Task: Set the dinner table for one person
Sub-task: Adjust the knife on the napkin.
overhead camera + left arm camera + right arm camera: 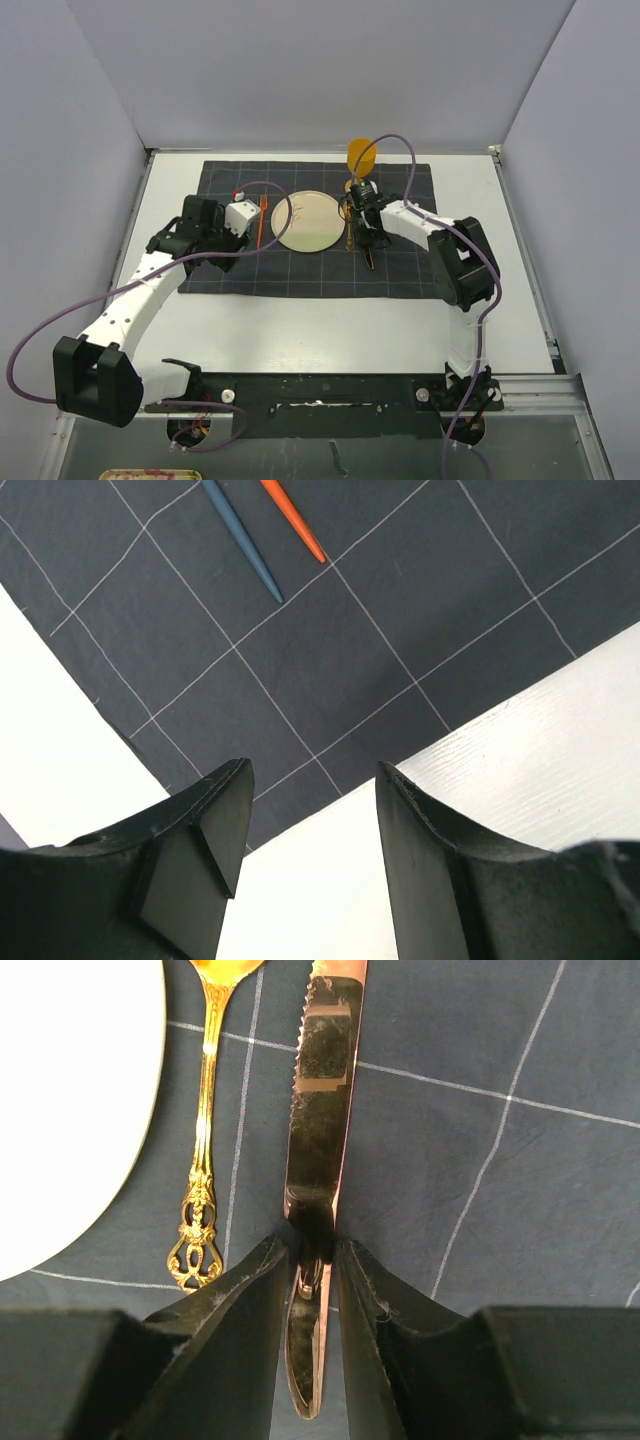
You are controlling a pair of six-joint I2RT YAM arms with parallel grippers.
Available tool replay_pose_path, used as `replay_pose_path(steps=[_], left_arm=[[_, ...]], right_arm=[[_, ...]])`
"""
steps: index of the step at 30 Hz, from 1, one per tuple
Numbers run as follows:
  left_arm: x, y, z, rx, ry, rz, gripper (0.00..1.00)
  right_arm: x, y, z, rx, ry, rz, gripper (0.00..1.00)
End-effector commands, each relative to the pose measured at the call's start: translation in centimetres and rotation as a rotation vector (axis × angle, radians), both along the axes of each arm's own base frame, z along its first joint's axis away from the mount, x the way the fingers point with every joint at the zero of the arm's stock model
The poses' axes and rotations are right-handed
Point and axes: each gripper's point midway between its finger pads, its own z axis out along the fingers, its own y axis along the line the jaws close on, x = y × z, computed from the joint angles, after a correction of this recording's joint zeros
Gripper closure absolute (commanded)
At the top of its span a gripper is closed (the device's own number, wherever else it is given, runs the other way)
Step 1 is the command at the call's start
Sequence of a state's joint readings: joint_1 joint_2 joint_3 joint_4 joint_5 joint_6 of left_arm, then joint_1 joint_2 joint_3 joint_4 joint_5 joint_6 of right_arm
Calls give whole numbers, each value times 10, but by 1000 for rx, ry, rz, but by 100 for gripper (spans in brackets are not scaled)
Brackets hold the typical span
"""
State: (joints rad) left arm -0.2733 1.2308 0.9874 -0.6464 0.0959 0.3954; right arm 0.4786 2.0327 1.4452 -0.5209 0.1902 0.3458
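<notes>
**Knife in the right jaws, lined up beside the spoon**

The large white rectangular dinner table (300, 330) spreads under everything and carries a dark grey gridded cloth (400, 270) across its middle. At the cloth's left edge the left gripper (312, 775) hovers with its jaws apart and nothing between them. Just beyond it lie the pointed ends of a slim blue utensil (245, 540) and a slim orange utensil (295, 520).

Further right sits a round pale plate (310, 222), then an ornate gold metal spoon (205, 1110). Beside the spoon, the right gripper (315, 1240) pinches a copper-coloured metal knife (322, 1110) across its width. The knife's long axis runs straight away from the wrist, parallel to the spoon, with its serrated edge facing the plate. By my reading the right arm owns the next move; the left is well apart, across the plate.
</notes>
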Motion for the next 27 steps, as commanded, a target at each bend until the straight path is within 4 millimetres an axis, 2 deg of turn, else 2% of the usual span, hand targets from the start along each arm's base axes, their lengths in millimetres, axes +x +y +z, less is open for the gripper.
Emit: replay_pose_path(steps=[1,9,17,27], left_arm=[[12,-8,8,-27,-43,-22,49],[12,-9,4,-25,-33,-24,49],[11,-8,0,-23,-25,-26,49],[11,-8,-1,-21,-20,-29,49]], right_arm=[[6,4,-1,4,-26,10,72],[6,2,-10,7,-1,3,73],[2,-2,-17,15,19,-5,88],[-1,-9,-15,34,23,-15,98]])
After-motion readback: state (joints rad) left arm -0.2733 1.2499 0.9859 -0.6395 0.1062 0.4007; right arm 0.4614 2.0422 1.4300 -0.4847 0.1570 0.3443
